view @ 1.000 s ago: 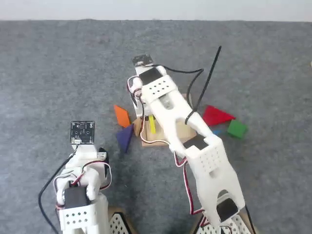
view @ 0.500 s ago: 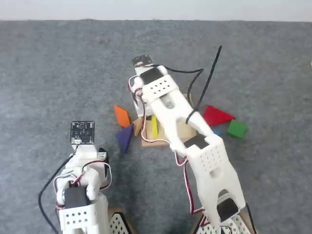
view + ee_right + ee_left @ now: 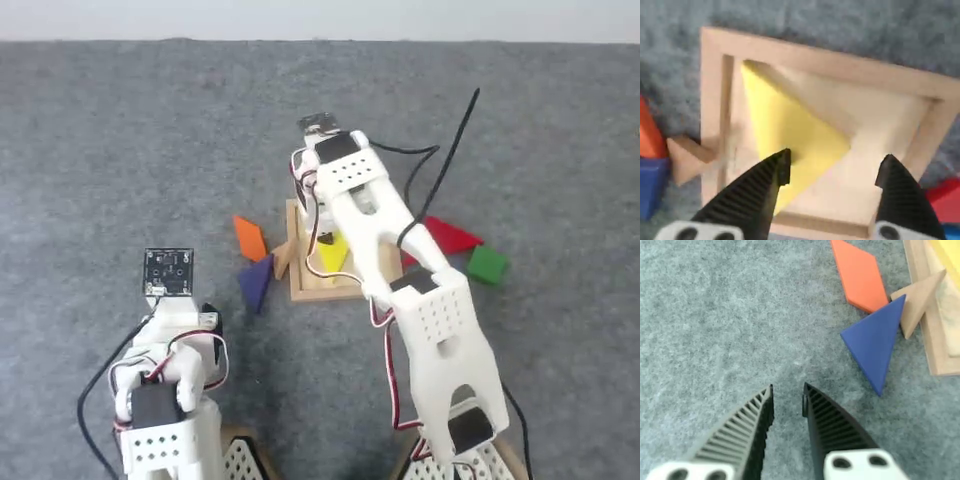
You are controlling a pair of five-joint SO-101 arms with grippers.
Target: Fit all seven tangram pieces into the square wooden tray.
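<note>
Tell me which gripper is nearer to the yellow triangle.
Right. The right gripper hangs directly over the yellow triangle in the tray; the left gripper sits over the carpet, short of the blue triangle.

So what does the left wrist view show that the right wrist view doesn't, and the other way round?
Left wrist view's extra: the left end effector, slightly open and holding nothing. Right wrist view's extras: the right end effector, open above the wooden tray, and a red piece beyond it. Shared: that tray, the yellow triangle in it, and outside it the plain wooden triangle, blue triangle and orange parallelogram.
</note>
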